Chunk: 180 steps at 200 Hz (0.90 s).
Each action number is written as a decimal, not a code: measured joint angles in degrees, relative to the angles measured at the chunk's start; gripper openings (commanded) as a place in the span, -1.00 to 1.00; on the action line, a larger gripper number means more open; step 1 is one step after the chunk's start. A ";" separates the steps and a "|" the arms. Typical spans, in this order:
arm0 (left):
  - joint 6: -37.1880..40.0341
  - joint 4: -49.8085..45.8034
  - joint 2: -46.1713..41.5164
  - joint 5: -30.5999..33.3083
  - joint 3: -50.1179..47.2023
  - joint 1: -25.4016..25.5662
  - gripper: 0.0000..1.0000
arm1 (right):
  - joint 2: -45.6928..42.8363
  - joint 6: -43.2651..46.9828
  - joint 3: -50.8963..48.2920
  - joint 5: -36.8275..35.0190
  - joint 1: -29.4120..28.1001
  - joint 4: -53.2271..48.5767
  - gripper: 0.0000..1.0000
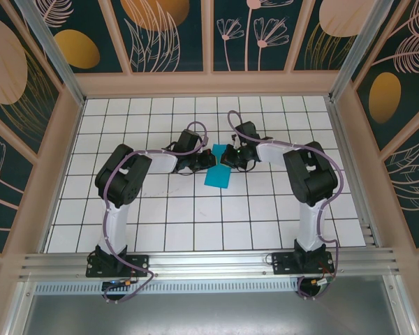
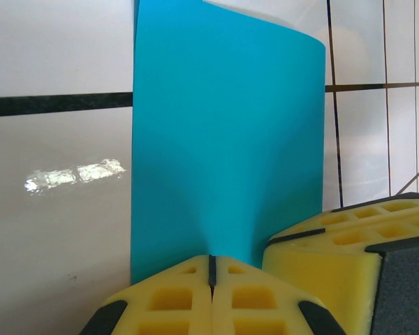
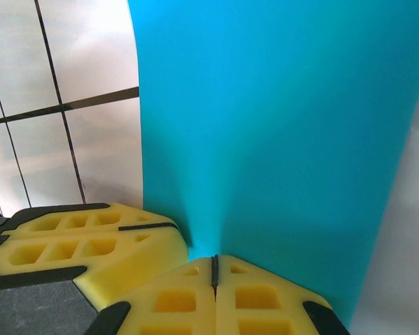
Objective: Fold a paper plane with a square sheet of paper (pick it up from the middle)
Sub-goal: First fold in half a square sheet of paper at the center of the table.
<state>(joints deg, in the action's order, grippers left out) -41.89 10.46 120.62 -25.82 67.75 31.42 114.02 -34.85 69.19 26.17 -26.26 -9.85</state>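
Observation:
The square sheet of paper is teal-blue and sits between my two grippers at the middle of the white grid table. My left gripper is shut on the sheet's edge. In the left wrist view its yellow fingertips pinch the paper, which puckers into a soft ridge above the pinch. My right gripper faces it and is shut on the same sheet, fingertips pressed together. The two grippers stand close side by side. The paper plane is not in view.
The right gripper's yellow fingers crowd the left wrist view's lower right. The left gripper's fingers sit at the right wrist view's lower left. Wooden enclosure walls ring the table, and an aluminium rail runs along the near edge.

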 measured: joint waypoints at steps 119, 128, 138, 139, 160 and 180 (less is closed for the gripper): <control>-1.27 -0.02 -0.20 1.25 -0.26 0.24 -0.96 | -1.88 4.55 -4.26 -0.24 2.25 0.44 -0.97; -1.27 0.00 -0.20 1.25 -0.26 0.26 -0.97 | -3.10 5.01 -6.05 -0.15 3.17 0.92 -0.97; -1.27 0.04 -0.24 1.27 -0.33 0.26 -0.97 | -4.39 5.62 -8.02 -0.02 4.17 1.38 -0.97; -1.27 0.04 -0.24 1.27 -0.35 0.26 -0.97 | -4.50 5.66 -8.13 0.00 4.24 1.38 -0.97; -1.27 0.28 -0.26 1.29 -0.48 0.26 -0.97 | -6.84 6.40 -11.08 0.52 6.36 1.77 -0.97; -1.27 0.28 -0.26 1.31 -0.48 0.26 -0.97 | -8.70 6.45 -11.72 0.35 7.28 1.51 -0.96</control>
<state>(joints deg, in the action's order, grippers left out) -43.16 10.74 120.36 -24.51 67.26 31.68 105.32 -28.40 57.47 26.52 -18.98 -8.34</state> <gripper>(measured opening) 0.066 0.052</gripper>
